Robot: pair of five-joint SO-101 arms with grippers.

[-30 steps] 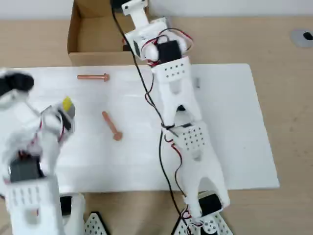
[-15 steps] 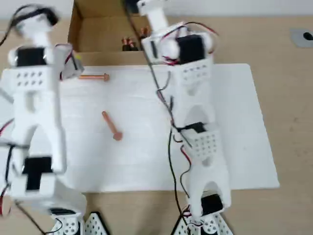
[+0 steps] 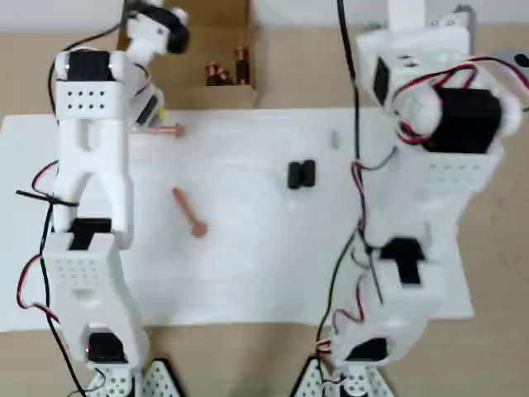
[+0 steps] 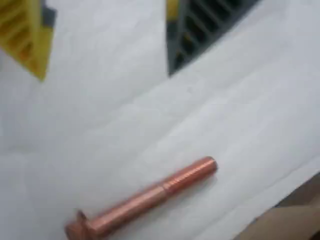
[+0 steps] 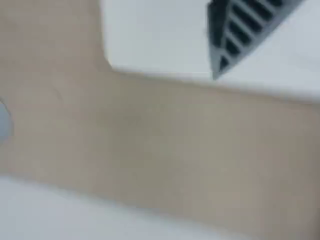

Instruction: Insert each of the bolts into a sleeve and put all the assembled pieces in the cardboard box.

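Observation:
A copper bolt (image 3: 162,130) lies on the white mat (image 3: 248,273) just in front of the cardboard box (image 3: 132,58). My left gripper (image 3: 154,114) hovers over its shaft end, open and holding nothing. In the left wrist view the bolt (image 4: 145,199) lies below the gripper (image 4: 105,45), outside the gap between the yellow and dark fingers. A second bolt (image 3: 189,212) lies mid-mat. Two black sleeves (image 3: 301,174) sit side by side at the mat's centre. Assembled pieces (image 3: 226,69) lie inside the box. My right gripper (image 5: 220,67) hangs over the mat's edge, by bare wood.
The right arm (image 3: 430,157) stands raised at the right side of the mat. Its cables (image 3: 355,190) hang over the mat near the sleeves. Wooden tabletop (image 5: 150,145) surrounds the mat. The arm bases (image 3: 107,364) stand at the near edge.
My left arm swung from the near left out to the bolt by the box. The right arm drew back from the box to the right and rose, uncovering the two sleeves.

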